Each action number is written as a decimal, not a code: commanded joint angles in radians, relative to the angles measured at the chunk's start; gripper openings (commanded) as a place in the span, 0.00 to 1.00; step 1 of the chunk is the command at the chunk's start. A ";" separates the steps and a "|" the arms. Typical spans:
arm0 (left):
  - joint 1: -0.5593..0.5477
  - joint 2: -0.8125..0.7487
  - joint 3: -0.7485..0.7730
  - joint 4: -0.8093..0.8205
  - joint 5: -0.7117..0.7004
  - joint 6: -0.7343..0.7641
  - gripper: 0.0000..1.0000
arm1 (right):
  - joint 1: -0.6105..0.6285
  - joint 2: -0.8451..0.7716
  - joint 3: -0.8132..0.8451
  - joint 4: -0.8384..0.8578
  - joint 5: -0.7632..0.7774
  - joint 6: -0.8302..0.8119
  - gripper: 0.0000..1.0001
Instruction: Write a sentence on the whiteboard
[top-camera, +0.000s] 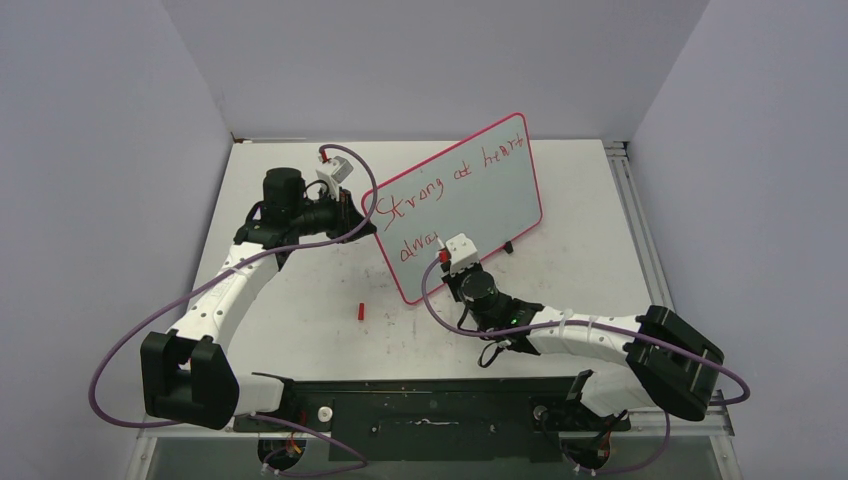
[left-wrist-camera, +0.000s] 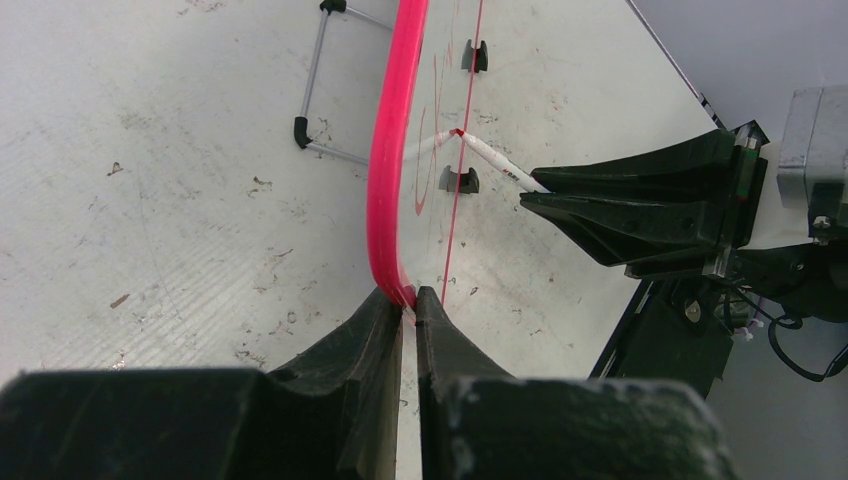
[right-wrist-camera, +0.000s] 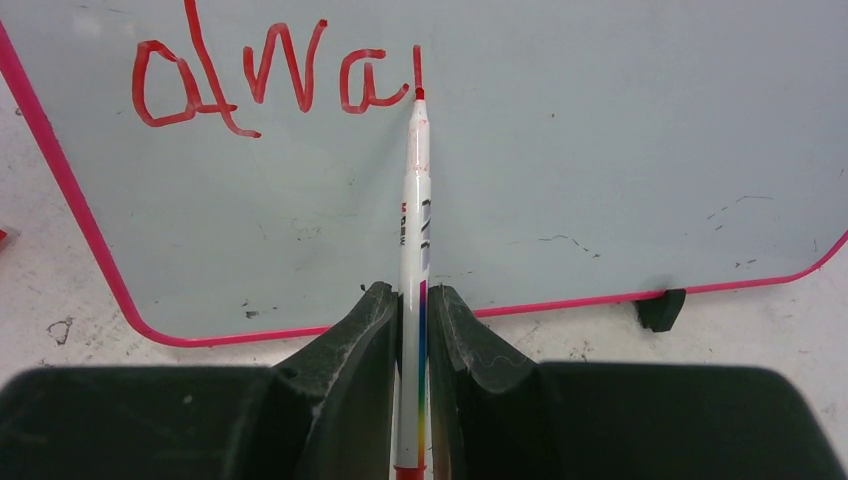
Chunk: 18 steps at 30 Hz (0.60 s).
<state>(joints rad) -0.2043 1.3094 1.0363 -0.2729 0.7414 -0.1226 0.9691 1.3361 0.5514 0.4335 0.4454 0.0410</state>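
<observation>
Pinching the one whiteboard (top-camera: 500, 200) by its pink rim at the left edge, my left jaws are clenched on it as it stands tilted on the counter (top-camera: 300, 290). My right jaws grasp the single marker (right-wrist-camera: 414, 210), its red tip touching the board just after "alwa". The sentence (top-camera: 440, 175) runs in two red lines. One red cap (top-camera: 360, 311) lies on the counter near the board's lower corner.

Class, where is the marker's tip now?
Right wrist view: the marker, held in the right claw, has its tip on the whiteboard, just right of the red lettering "alwa".
</observation>
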 joint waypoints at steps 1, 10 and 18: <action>0.000 -0.041 0.008 0.047 0.030 0.003 0.00 | -0.004 -0.016 -0.003 0.027 -0.001 0.014 0.05; 0.000 -0.039 0.007 0.048 0.028 0.003 0.00 | 0.003 -0.079 0.009 0.005 0.031 0.001 0.05; 0.000 -0.039 0.008 0.047 0.028 0.003 0.00 | -0.004 -0.089 0.031 -0.007 0.046 -0.029 0.05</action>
<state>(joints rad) -0.2043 1.3094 1.0363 -0.2729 0.7418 -0.1226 0.9691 1.2579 0.5510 0.4103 0.4664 0.0338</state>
